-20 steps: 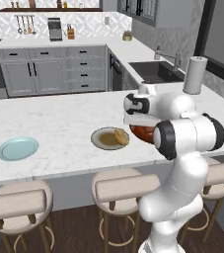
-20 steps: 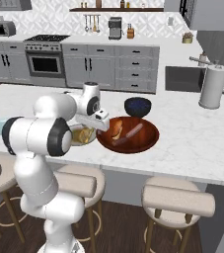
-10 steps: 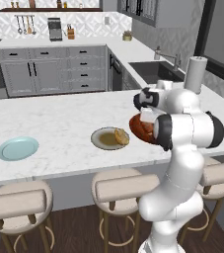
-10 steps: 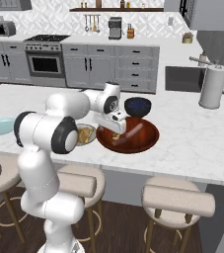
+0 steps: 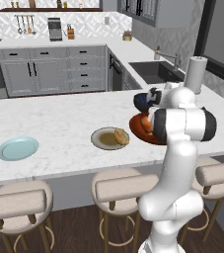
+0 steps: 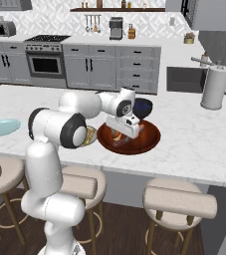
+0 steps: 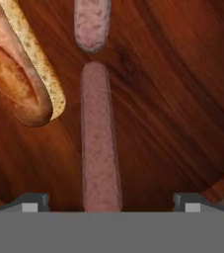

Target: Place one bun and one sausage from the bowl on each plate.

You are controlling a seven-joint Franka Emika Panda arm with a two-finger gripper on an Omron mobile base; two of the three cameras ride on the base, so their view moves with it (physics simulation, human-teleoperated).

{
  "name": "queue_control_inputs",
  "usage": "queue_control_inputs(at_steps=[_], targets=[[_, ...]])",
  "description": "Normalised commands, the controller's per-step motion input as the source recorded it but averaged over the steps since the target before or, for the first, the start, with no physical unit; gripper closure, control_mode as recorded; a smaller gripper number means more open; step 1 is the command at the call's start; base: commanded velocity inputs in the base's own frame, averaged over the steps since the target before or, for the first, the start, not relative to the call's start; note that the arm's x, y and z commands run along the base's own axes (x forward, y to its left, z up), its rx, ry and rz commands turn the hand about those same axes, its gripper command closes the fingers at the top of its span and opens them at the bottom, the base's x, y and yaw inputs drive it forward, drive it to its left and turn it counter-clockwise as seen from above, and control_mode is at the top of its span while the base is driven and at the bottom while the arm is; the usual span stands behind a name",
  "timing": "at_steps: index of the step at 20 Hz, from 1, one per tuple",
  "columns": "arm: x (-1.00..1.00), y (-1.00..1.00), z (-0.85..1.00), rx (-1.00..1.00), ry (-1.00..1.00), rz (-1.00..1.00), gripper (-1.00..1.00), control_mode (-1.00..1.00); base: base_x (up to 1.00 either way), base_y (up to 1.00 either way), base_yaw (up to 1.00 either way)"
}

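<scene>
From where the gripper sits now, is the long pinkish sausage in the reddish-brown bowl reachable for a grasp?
Probably yes. The open gripper hangs over the glossy reddish-brown bowl with the long pinkish sausage lying between its fingertips. The bun lies off to one side, apart from it, and nothing covers it.

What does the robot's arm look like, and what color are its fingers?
The arm is glossy white with rounded, tube-shaped segments and dark bands at the joints. The gripper is a boxy white hand with dark patches. Its two small finger tips are dark grey and blocky. No loose cables show.
</scene>
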Motion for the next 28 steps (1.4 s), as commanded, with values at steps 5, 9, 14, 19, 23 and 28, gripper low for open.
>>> queue_control_inputs(at_steps=[5, 9, 14, 19, 23, 28], targets=[[0.08, 0.01, -0.38, 0.0, 0.05, 0.0, -1.0, -1.0, 0.0, 0.0, 0.0], [0.0, 0.11, -0.45, 0.0, 0.08, 0.0, -1.0, -1.0, 0.0, 0.0, 0.0], [0.0, 0.11, -0.3, 0.0, 0.02, 0.0, -1.0, -1.0, 0.0, 0.0, 0.0], [0.0, 0.0, -0.16, 0.0, 0.0, 0.0, -1.0, -1.0, 0.0, 0.0, 0.0], [0.0, 0.0, 0.0, 0.0, 0.0, 0.0, 1.0, -1.0, 0.0, 0.0, 0.0], [-0.04, 0.0, -0.01, 0.0, 0.0, 0.01, 1.0, -1.0, 0.0, 0.0, 0.0]])
